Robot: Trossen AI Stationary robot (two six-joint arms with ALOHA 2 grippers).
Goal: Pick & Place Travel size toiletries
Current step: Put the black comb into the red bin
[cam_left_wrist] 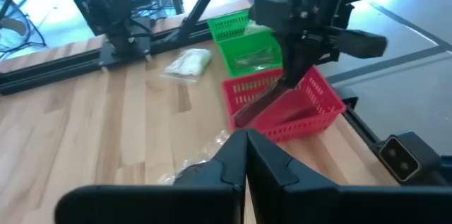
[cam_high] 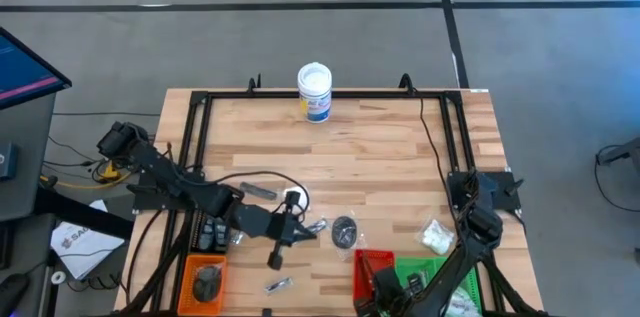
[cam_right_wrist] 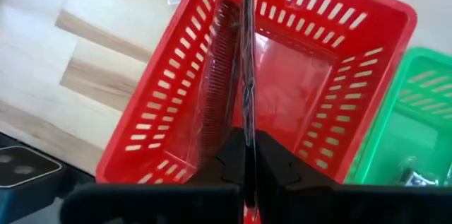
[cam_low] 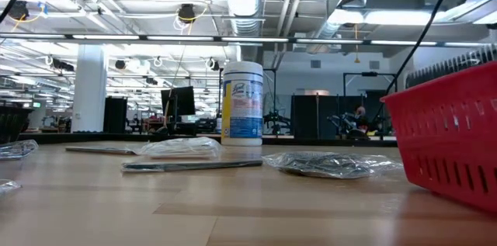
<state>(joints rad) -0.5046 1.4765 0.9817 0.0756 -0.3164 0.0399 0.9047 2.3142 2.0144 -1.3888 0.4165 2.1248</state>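
On the table (cam_high: 380, 147), four trays, perhaps seven toiletries (cam_high: 343, 230).

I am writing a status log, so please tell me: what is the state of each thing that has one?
Left end effector: shut, empty, above the table.
Right end effector: shut on clear packet, above red tray.
Clear packet: held, hanging into red tray.
White tub: upright, lid on.
Green tray: holds items.
Orange tray: holds a dark item.
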